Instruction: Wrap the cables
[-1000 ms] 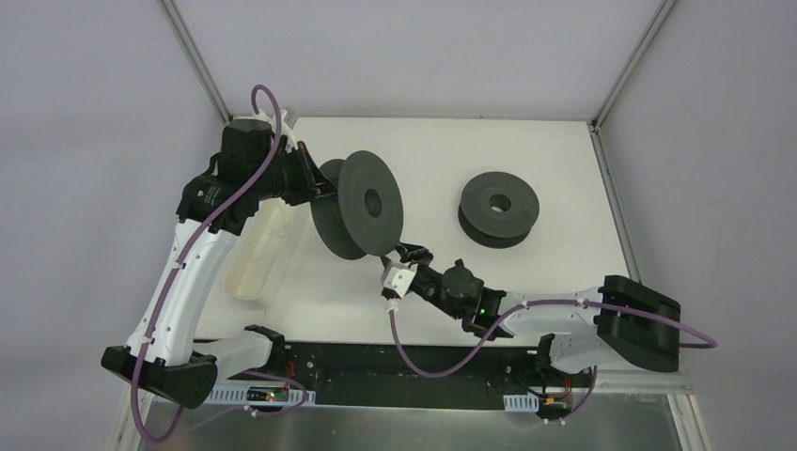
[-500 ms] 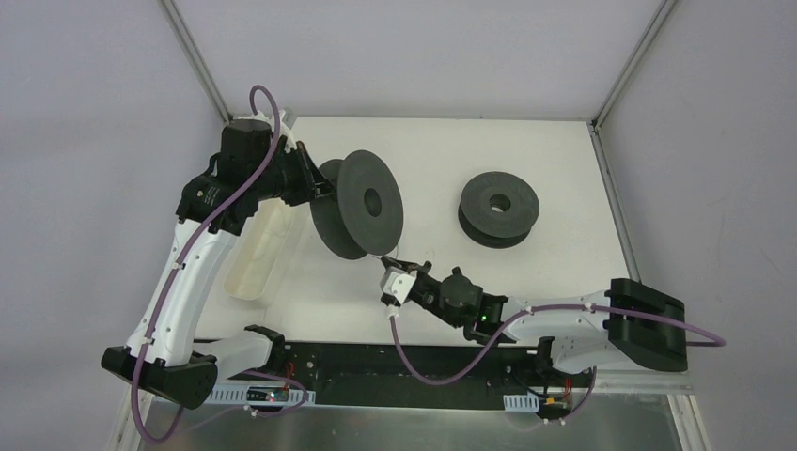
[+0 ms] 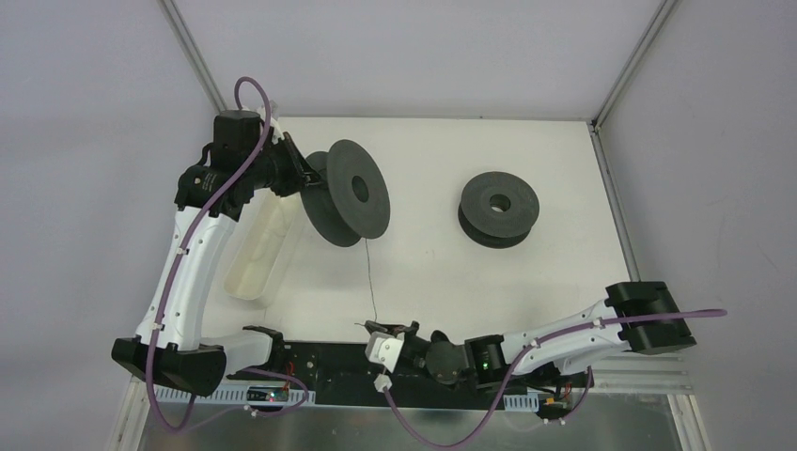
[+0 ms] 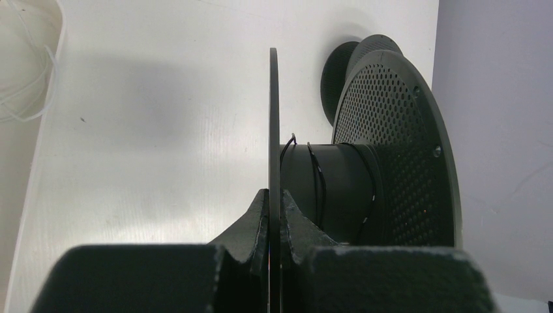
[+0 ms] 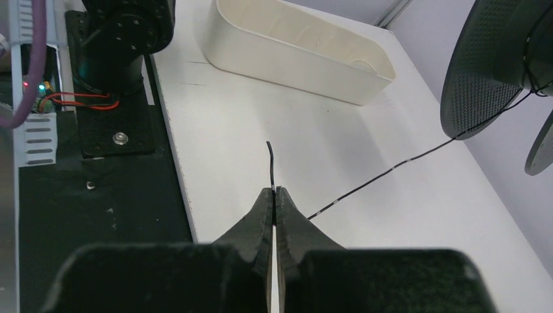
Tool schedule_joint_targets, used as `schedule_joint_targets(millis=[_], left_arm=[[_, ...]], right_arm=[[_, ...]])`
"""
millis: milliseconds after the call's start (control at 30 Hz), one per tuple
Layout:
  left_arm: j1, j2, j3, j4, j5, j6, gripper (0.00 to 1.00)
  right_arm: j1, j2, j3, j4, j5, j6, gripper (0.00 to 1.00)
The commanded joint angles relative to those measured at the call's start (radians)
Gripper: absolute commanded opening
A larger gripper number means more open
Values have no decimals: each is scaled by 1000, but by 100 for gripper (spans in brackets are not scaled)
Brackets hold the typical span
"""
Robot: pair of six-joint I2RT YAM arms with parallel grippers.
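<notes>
Since a second ago the right arm has drawn back from the held spool to the near edge of the counter (image 3: pixel 526 272), pulling a strand out behind it. The left arm has shifted that spool a little toward the far left corner.

At the left, a white tray (image 3: pixel 258 249) lies on the counter under the left arm. The left gripper (image 3: pixel 303 174) has its jaws clamped on the thin flange of a black spool (image 3: pixel 348 193), which it holds up on edge, clear of the counter. The left wrist view shows a few turns of the cable (image 4: pixel 316 182) lying around the spool's hub, between the two perforated flanges.

From the spool's underside the cable runs as one taut, thin dark line across the counter toward the near edge. There the right gripper (image 3: pixel 404 329) has its jaws pressed together on the cable, with a short end sticking up past the tips.

Well apart to the right, a second black spool (image 3: pixel 499 209) lies flat on the counter.
</notes>
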Motion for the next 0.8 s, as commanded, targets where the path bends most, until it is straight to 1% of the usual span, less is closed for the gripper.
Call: schedule_joint_targets(millis=[0,133,367,467,533,600,767], left_arm=[[19,-8,12,86,37,-20,0],[27,-15,-19,104,34,-19,0],[29,-30,-60,115,43,6,0],[27,-60,-117,166,62,39,0],[25,-80,-157,189,58,52,0],[16,-92,-184,192,35,76,0],[-37,-113,-245,194,-56,148,0]], right_arm=[[48,24,103,-5,71,41,0],[58,25,135,-7,56,60,0],[53,4,146,89,150,65,0],[-8,-4,176,121,206,104,0],[-60,-26,192,121,178,152,0],[-105,-56,216,96,111,208,0],[-225,-65,365,-74,-48,333,0]])
